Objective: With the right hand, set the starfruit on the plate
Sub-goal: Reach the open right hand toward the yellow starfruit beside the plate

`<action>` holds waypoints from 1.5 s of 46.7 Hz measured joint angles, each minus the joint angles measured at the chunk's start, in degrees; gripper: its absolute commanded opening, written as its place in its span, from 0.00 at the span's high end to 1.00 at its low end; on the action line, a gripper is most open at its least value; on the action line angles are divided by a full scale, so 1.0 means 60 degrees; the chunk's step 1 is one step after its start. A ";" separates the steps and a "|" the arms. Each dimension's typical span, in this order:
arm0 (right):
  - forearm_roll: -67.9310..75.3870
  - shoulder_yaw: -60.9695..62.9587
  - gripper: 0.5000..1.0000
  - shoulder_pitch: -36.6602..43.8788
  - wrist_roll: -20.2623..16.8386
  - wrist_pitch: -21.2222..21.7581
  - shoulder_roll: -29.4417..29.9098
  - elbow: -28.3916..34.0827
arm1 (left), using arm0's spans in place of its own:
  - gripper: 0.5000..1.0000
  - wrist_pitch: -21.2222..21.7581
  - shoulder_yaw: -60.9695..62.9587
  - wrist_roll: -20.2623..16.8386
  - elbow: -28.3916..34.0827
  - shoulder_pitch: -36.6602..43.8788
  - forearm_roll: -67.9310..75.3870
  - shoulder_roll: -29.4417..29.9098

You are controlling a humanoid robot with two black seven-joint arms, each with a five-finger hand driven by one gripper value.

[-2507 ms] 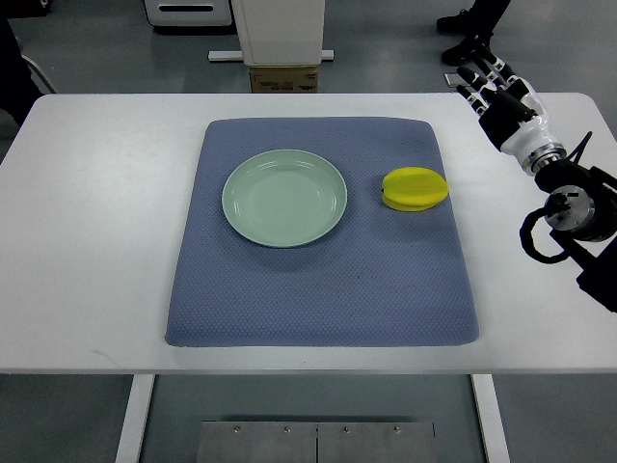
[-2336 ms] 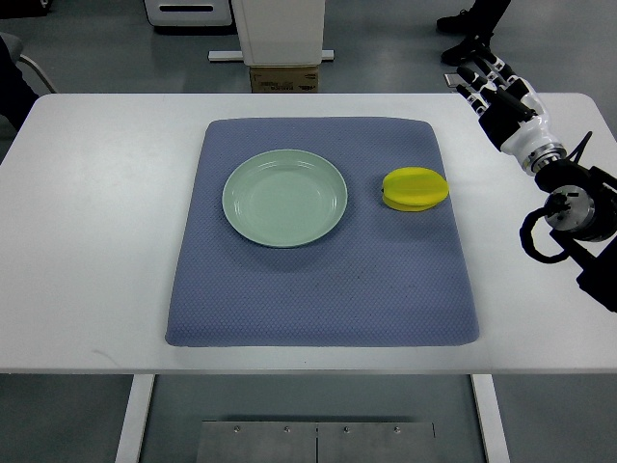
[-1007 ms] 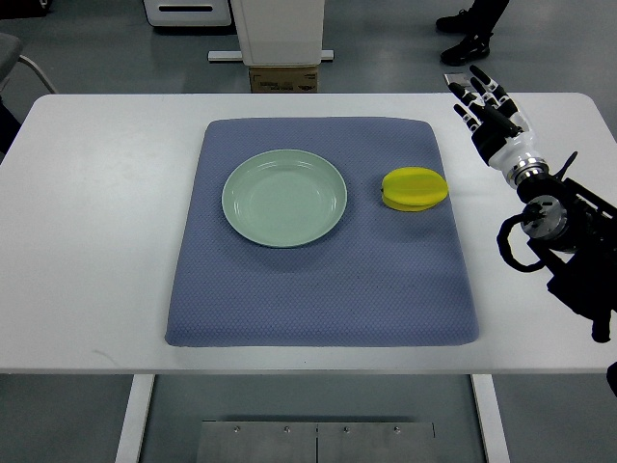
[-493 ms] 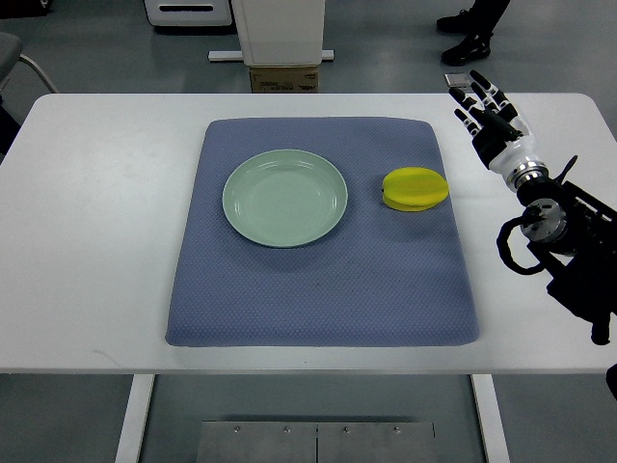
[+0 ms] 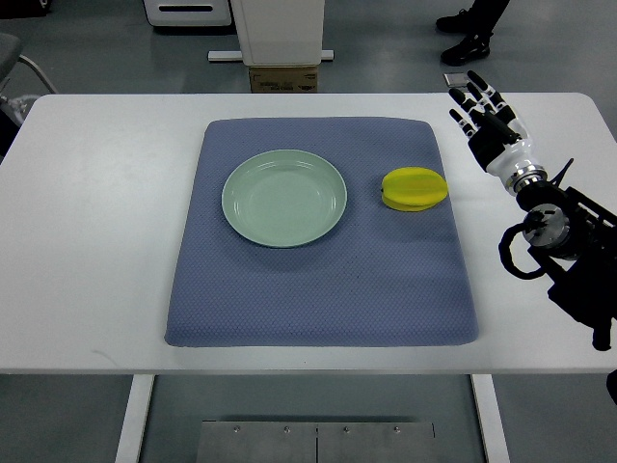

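Note:
A yellow starfruit (image 5: 415,188) lies on the right part of a blue mat (image 5: 323,280). A pale green plate (image 5: 284,198) sits on the mat to its left, with nothing on it. My right hand (image 5: 485,118) is over the white table near the back right corner, right of and a little behind the starfruit. Its fingers (image 5: 473,100) are spread and hold nothing. The right arm (image 5: 559,236) comes in from the right edge. The left arm is out of view.
The white table (image 5: 96,222) carries the mat. A cardboard box (image 5: 283,77) and a white stand (image 5: 281,29) are on the floor behind the table. A person's shoes (image 5: 467,34) show at the top right.
My right hand has come down a little, and its fingers are still spread. The starfruit and plate have not moved.

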 measured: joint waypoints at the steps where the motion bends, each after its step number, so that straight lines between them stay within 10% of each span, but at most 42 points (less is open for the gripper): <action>1: -0.0061 -0.0069 0.00 0.0004 0.0008 0.0012 -0.0037 0.0075 | 0.00 0.0000 0.0001 0.0000 0.0000 0.0002 0.0000 0.0000; 23: -0.2539 -0.1563 0.02 0.0388 0.0763 -0.0710 -0.0907 0.0431 | 0.00 0.0000 0.0006 0.0000 -0.0003 0.0000 0.0000 0.0000; 39: -0.4172 -0.3857 0.03 0.0763 0.1356 -0.1245 -0.3158 0.3297 | 0.00 0.0000 0.0004 0.0000 -0.0003 0.0002 0.0000 0.0000; 70: -0.5740 -0.6425 0.17 0.1302 0.1477 -0.3784 -0.2847 0.3553 | 0.00 0.0000 -0.0002 0.0000 -0.0001 0.0001 0.0000 0.0000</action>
